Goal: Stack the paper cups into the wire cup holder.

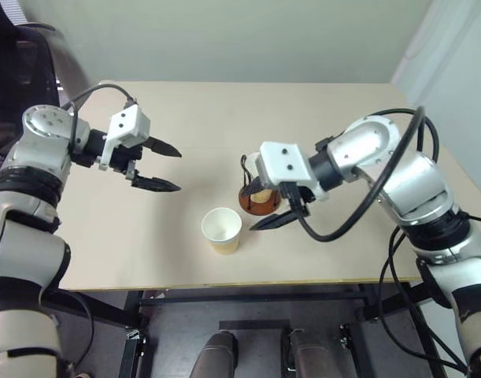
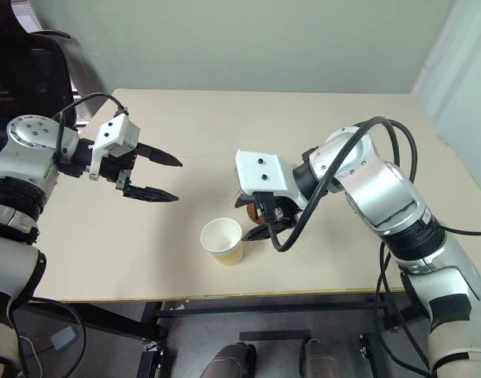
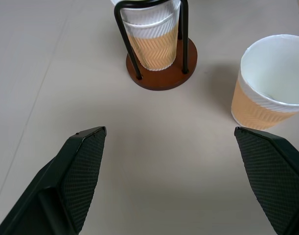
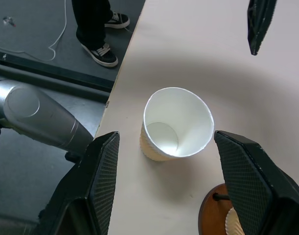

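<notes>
Both tools are open and empty: right tool (image 4: 164,186) above the loose cup (image 1: 222,230), left tool (image 1: 157,167) apart. A skewed pinch could tip it off the worktop (image 1: 130,236) edge or into the cup holder (image 3: 161,68).

A loose paper cup (image 1: 222,229) stood upright on the counter (image 1: 185,118) near its front edge. The wire cup holder (image 3: 160,58) stood just behind and to its right, apart from it, with a cup (image 3: 151,41) seated inside its loops.
</notes>
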